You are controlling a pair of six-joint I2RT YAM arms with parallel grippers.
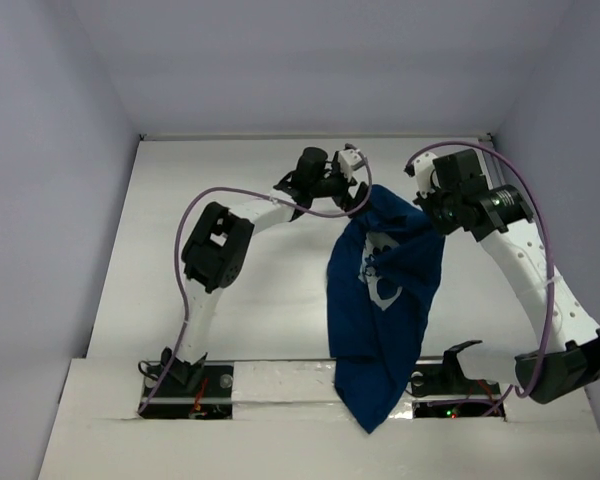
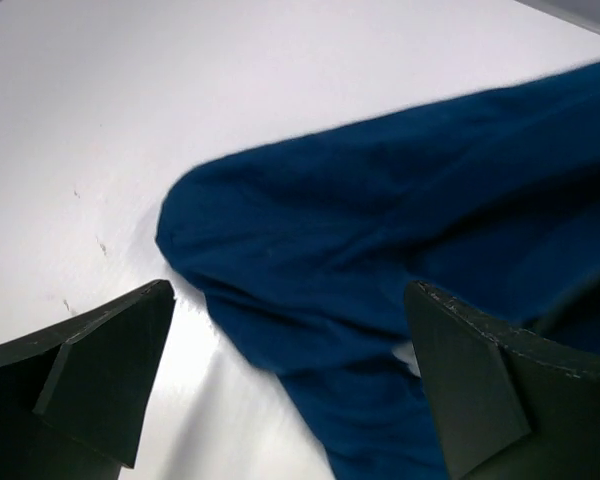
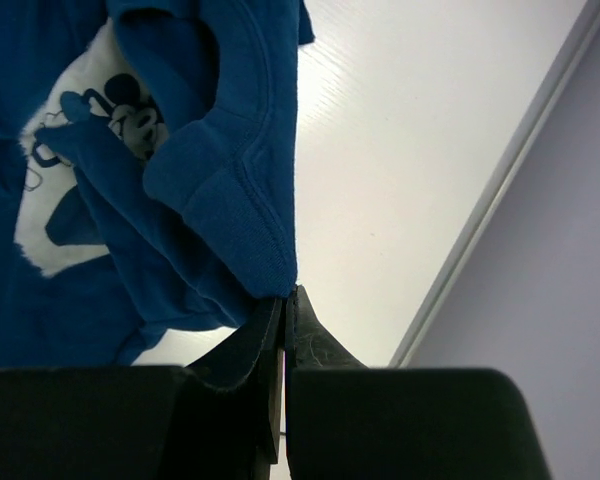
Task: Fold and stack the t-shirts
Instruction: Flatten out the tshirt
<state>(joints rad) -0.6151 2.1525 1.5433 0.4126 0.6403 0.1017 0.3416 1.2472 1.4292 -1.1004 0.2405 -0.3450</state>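
A white tabletop (image 1: 230, 300) fills the middle of the top view, matt and evenly lit, with soft shadows and no hard glare. Plain, pale lavender-grey walls close it in on three sides: a back wall (image 1: 310, 60), a left wall (image 1: 40, 200) and a right wall (image 1: 570, 90). A white board (image 1: 300, 445) lies along the near edge. In the right wrist view a pale strip (image 3: 495, 190) runs where tabletop meets wall, perhaps a raised lip. The left wrist view shows a few small dark marks (image 2: 100, 245) on the tabletop.
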